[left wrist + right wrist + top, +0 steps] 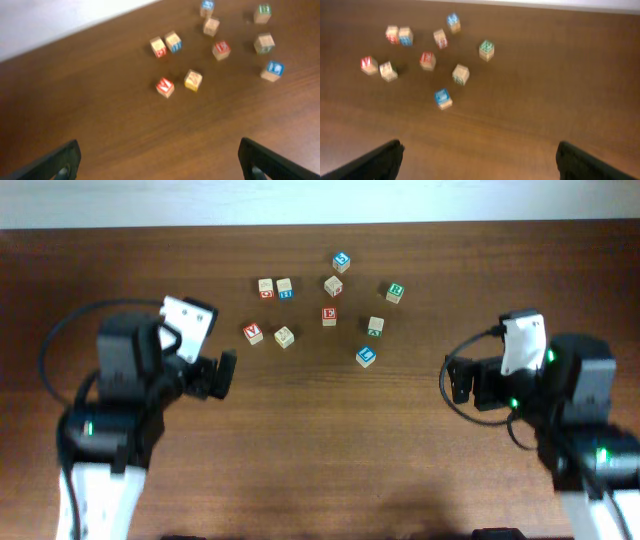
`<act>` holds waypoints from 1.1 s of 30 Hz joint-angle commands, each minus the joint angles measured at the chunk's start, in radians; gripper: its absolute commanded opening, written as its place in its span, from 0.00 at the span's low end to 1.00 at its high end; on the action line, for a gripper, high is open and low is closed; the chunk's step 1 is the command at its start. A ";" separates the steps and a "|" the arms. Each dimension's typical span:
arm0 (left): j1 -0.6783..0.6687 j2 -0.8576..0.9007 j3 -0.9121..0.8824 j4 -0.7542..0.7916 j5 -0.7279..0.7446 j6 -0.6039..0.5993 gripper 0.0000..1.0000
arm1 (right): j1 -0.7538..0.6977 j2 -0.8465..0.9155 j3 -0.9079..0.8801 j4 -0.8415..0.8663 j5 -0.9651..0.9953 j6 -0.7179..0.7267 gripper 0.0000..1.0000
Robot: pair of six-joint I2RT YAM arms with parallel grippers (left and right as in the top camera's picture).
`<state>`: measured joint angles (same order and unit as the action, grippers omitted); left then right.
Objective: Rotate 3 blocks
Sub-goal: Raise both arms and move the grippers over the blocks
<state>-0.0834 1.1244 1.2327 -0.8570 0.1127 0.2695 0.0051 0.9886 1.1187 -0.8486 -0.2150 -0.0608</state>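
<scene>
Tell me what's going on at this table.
Two robot arms are set to rotate small wooden alphabet cubes, but nothing is being handled yet. The left hand and right hand are both open and empty, off to either side of the scattered cubes. The cube with the red E face sits mid-cluster on the brown wooden table.

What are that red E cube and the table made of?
E cube: looks like pale wood, matte, with a red-printed letter face. Table: dark brown wood or wood-look laminate, going by its streaky grain; faint sheen.
</scene>
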 commanded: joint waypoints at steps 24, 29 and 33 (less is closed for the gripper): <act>-0.011 0.560 0.436 -0.212 0.148 -0.312 0.91 | 0.102 0.600 0.521 -0.392 -0.085 0.178 0.87; -0.018 0.624 0.441 -0.225 0.107 -0.360 0.85 | 0.199 0.740 0.632 -0.379 -0.047 0.200 0.84; -0.055 0.649 0.441 -0.216 0.107 -0.362 0.84 | 0.267 0.827 0.632 -0.340 0.046 0.184 0.84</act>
<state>-0.1032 1.7546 1.6623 -1.0775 0.2344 -0.0727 0.2249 1.7531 1.7355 -1.2026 -0.2596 0.1253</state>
